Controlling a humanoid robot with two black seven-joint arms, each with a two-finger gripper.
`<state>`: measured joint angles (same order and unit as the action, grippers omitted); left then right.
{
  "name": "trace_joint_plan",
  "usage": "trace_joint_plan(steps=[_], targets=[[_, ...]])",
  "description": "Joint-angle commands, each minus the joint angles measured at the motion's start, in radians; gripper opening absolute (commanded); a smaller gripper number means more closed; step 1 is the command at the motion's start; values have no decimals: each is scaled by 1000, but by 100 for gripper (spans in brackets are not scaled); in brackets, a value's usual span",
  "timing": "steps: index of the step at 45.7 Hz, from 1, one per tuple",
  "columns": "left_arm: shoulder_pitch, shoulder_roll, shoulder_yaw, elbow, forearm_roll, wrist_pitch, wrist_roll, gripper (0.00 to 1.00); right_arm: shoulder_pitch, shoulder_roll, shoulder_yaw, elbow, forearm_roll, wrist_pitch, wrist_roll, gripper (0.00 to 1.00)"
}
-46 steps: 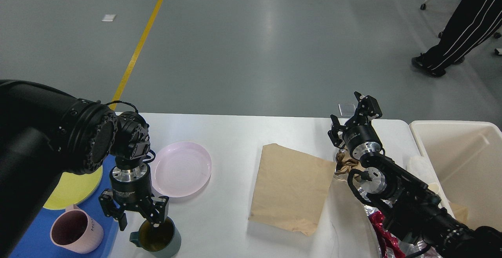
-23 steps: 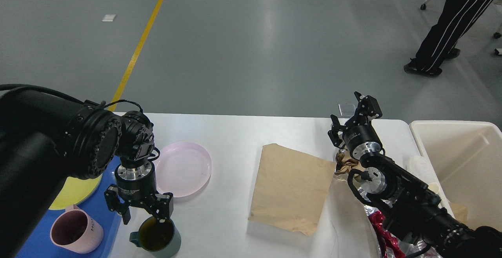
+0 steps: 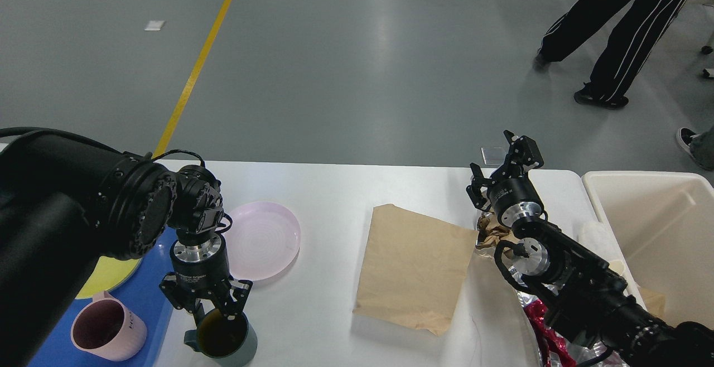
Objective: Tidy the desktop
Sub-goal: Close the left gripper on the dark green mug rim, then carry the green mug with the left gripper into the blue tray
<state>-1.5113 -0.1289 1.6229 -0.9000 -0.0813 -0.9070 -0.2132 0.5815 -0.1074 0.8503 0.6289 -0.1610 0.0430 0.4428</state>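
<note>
The white desktop [image 3: 334, 188] holds a dark green mug [image 3: 226, 342] at the front left, a pink plate [image 3: 262, 238] and a flat brown paper bag [image 3: 415, 266]. My left gripper [image 3: 213, 312] points down over the mug's far rim, fingers partly closed with a gap between them, one finger [image 3: 198, 315] at the rim's left side. My right gripper [image 3: 500, 170] is open and empty above the far right of the desktop, over crumpled brown paper [image 3: 491, 234].
A blue tray [image 3: 139, 300] at the left holds a pink mug [image 3: 106, 328] and a yellow plate [image 3: 109, 275]. A cream bin [image 3: 658, 233] stands at the right. Foil and a red wrapper [image 3: 544, 328] lie under my right arm. A person's legs [image 3: 613, 32] are at the back right.
My left gripper has moved right and down onto the green mug's rim and its fingers have narrowed. The right arm has not moved. The person at the back has walked left.
</note>
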Motion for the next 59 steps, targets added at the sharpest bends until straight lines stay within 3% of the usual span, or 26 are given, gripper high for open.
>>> trace_joint_plan(steps=[1,8,15,22,34,47,59], targets=[[0,0,-3,-2,-37,0,73,44,0,0,0,0,0,0,1,100],[-3,2,-1,-13,-86,-24,121,27,0,0,0,0,0,0,-1,100],[-9,6,3,-13,-114,-53,123,9,0,0,1,0,0,0,-1,100],[-15,11,5,-16,-117,-53,123,1,0,0,0,0,0,0,-1,100],[-81,43,5,-17,-120,-53,113,0,0,0,0,0,0,0,-1,100],[-269,80,-9,-19,-118,-53,109,0,0,0,0,0,0,0,0,100],[-372,244,-15,-17,-117,-53,110,0,0,0,1,0,0,0,-1,100]])
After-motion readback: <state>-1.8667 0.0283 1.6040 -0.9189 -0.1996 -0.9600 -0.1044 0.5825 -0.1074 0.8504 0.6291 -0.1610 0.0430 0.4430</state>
